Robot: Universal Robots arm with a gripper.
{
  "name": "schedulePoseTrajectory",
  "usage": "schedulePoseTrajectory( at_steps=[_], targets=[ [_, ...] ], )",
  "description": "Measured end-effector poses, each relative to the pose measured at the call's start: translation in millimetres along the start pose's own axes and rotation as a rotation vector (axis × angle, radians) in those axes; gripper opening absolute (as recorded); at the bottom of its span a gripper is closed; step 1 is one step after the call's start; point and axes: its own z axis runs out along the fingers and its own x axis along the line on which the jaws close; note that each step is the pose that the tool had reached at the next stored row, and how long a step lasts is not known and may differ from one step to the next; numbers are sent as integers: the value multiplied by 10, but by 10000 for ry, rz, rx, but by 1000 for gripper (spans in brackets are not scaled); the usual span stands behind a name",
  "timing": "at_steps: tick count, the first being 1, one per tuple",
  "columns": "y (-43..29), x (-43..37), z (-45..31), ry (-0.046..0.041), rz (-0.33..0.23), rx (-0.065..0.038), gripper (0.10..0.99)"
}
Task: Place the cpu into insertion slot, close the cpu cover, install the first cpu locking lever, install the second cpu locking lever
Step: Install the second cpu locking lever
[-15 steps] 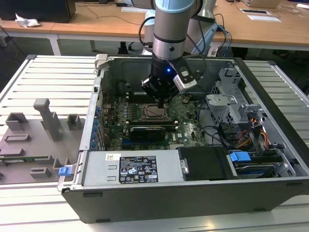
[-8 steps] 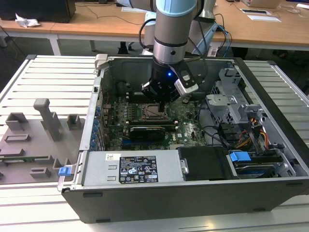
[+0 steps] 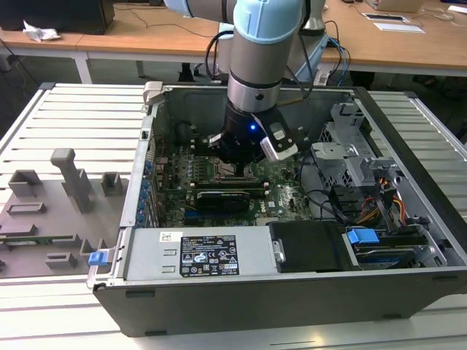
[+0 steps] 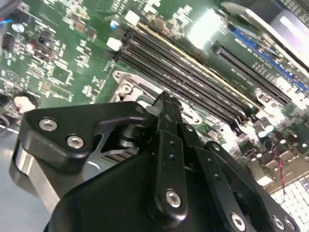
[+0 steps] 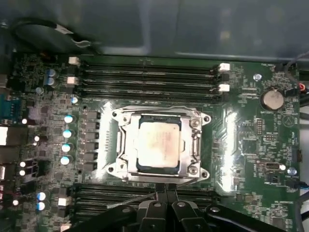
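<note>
The arm reaches down into the open case (image 3: 306, 292), and the gripper (image 3: 235, 162) hangs low over the middle of the green board (image 3: 281, 191) in the exterior view. In the first wrist view the cpu (image 5: 158, 143) lies flat in the slot (image 5: 137, 166), its pale metal top facing up (a faint warm smudge shows on it), and the cover (image 5: 126, 145) is down around it, the chip showing through the square window and the frame's screwed corners sitting level on the board. The fingers (image 5: 166, 191) come up from the near edge of that view pressed together with no gap between them, their tips right at the edge of the cover frame by the near row of memory slots; whether they touch the frame cannot be told. A thin bright wire-like bar (image 5: 133, 200) lies slantwise just beside the fingertips, over the dark slots there; I cannot tell whether the tips grip it or just rest against it. In the second wrist view the same closed gripper (image 4: 166, 101) points at the socket's metal frame (image 4: 126, 87), with the long black memory slots (image 4: 193, 72) running past beyond it. A round coin cell (image 5: 272, 99) sits well apart from the socket on the board. Outside the case, grey fixture blocks (image 3: 69, 179) stand on the slatted table (image 3: 66, 109) at the exterior view's left.
</note>
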Motion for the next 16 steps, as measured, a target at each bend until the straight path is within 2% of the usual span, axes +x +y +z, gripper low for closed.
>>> schedulePoseTrajectory(
  at_steps=[3, 7, 8, 9, 11, 12, 15, 16],
  targets=[
    [-16, 160, 5, -2, -27, -111, 110],
    [-29, 168, 90, -6, -44, -216, 110],
    [-74, 171, 89, -16, -49, -434, 110],
    [-130, 180, 84, -29, -54, -705, 110],
    [-183, 237, 80, -47, -62, -1112, 110],
    [-201, 254, 79, -53, -65, -1232, 110],
    [-244, 359, 79, -56, -70, -1297, 110],
    [-264, 384, 84, -58, -72, -1358, 110]
  ],
)
